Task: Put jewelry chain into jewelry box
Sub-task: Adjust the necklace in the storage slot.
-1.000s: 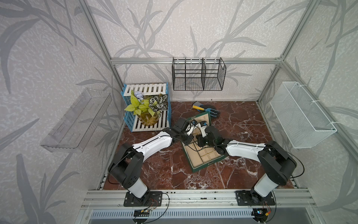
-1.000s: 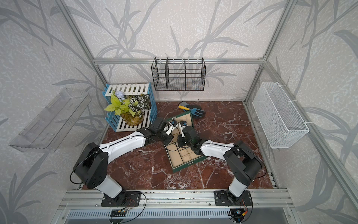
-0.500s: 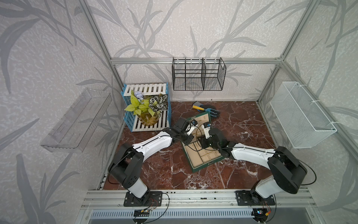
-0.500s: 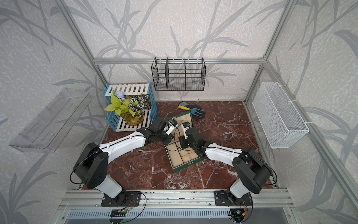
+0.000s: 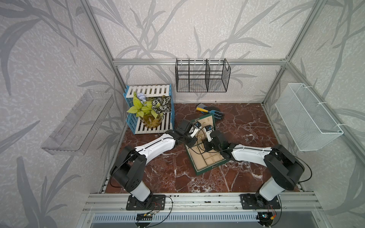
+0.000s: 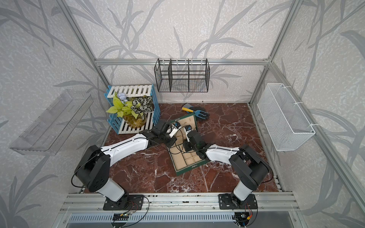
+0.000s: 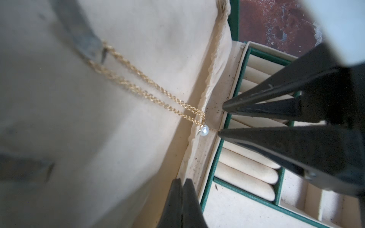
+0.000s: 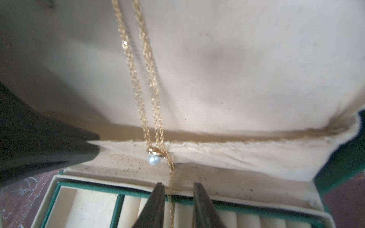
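The jewelry box (image 5: 205,170) (image 6: 187,171) lies open on the marble, dark green with cream lining, its lid (image 5: 205,120) standing up at the far side. The jewelry chain (image 7: 142,88) (image 8: 150,83) hangs in two gold strands down the lid lining, and its small pearl pendant (image 7: 204,130) (image 8: 153,159) rests at the hinge. One loose strand (image 8: 170,194) runs down between the fingers of my right gripper (image 8: 178,184), which is open above the ring rolls (image 7: 246,173). Close beside the lining, my left gripper (image 7: 182,180) is shut and holds the edge of the lining's pocket.
Behind the box lie a blue hand fork (image 5: 214,115) and a yellow-handled trowel (image 5: 202,109). A potted plant (image 5: 151,110) stands in a blue and white crate at the back left. A black wire rack (image 5: 202,79), a white mesh basket (image 5: 308,116) and a clear shelf (image 5: 79,122) hang on the walls.
The right arm's shoulder and elbow have swung outward and come back, while its gripper has stayed at the lid's hinge. The left arm has not moved.
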